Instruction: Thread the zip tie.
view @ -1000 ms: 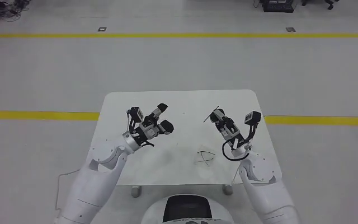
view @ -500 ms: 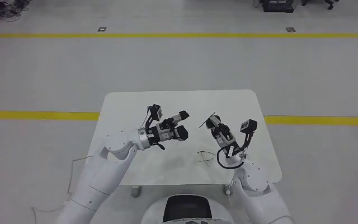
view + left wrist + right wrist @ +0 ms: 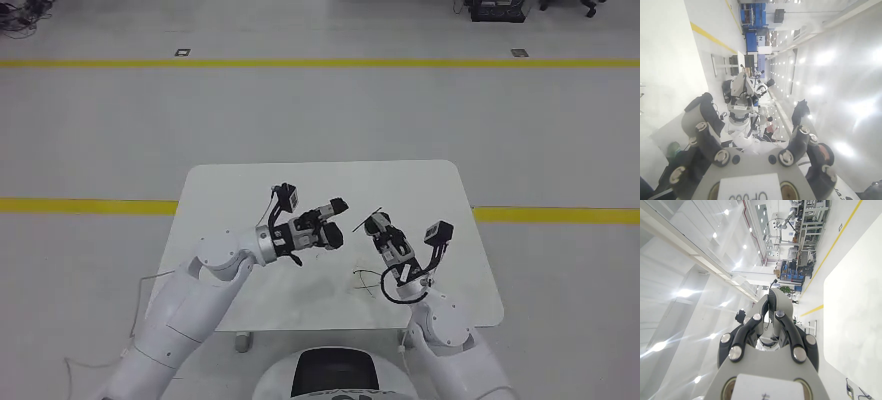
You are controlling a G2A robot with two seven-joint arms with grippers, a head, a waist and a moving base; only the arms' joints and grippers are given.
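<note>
My right gripper (image 3: pixel 377 225) hovers above the white table (image 3: pixel 250 190), shut on a thin black zip tie (image 3: pixel 373 214) whose end pokes out past the fingertips (image 3: pixel 772 298). In the right wrist view the zip tie's tip (image 3: pixel 773 282) curls just beyond the closed pads. My left gripper (image 3: pixel 338 222) is open and level with it, a short gap to its left, its jaws facing the right gripper. From the left wrist, the open left gripper (image 3: pixel 754 100) frames the right gripper (image 3: pixel 740 85) and the zip tie (image 3: pixel 743 75) held in it.
More black zip ties (image 3: pixel 367 280), crossed over each other, lie on the table near the front edge, below the two grippers. The table's edge (image 3: pixel 826 283) appears in the right wrist view. Yellow floor lines (image 3: pixel 90 206) run behind the table.
My left arm has swung right and my right arm left, so the two grippers now nearly meet over the table's middle. The left gripper stays open and the right stays shut on the zip tie.
</note>
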